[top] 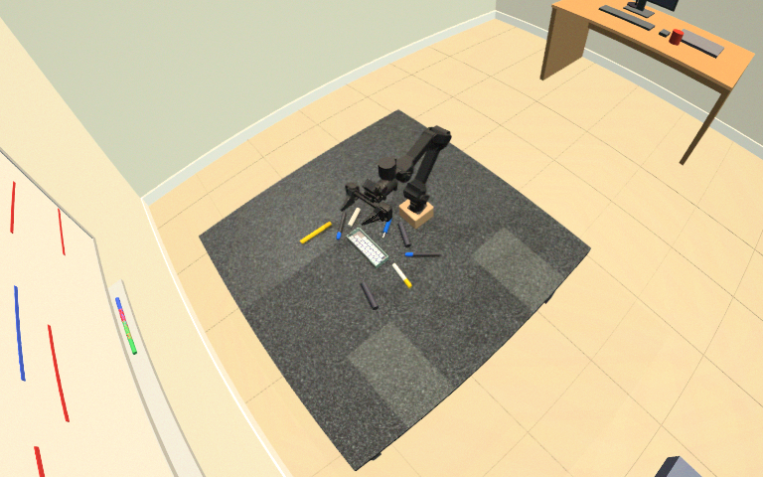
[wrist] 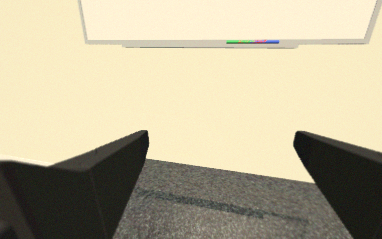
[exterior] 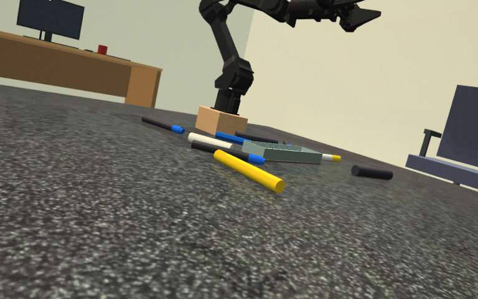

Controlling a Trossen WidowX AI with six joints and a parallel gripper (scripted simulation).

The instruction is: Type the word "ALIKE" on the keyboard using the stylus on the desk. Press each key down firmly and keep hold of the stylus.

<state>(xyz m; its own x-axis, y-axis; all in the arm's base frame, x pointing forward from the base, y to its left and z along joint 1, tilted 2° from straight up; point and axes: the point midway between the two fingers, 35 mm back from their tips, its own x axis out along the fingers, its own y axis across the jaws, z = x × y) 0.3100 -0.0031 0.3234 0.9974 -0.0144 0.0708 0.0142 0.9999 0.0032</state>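
The keyboard [top: 367, 247] [exterior: 292, 155], with white keys in a pale green frame, lies on the dark desk top [top: 303, 303] [exterior: 140, 228]. A blue pen-like stylus [top: 386, 227] [exterior: 230, 137] with a light tip lies beside the keyboard, on the side toward the arm's base; the keyboard hides its tip end in the exterior view. My gripper [top: 354, 214] [wrist: 220, 137] is open and empty, with its fingers wide apart. It is raised above the desk and points outward, level rather than down. In the exterior view it is partly cut off at the top edge.
Around the keyboard lie a yellow rod [top: 315, 232] [exterior: 248, 170], a cream rod [top: 354, 216] [exterior: 210, 140], two black pens with blue ends [top: 341, 226] [top: 424, 254], two dark rods [top: 404, 235] [top: 369, 295] and a white marker with a yellow end [top: 401, 274]. The arm stands on a wooden block [top: 416, 216] [exterior: 220, 120].
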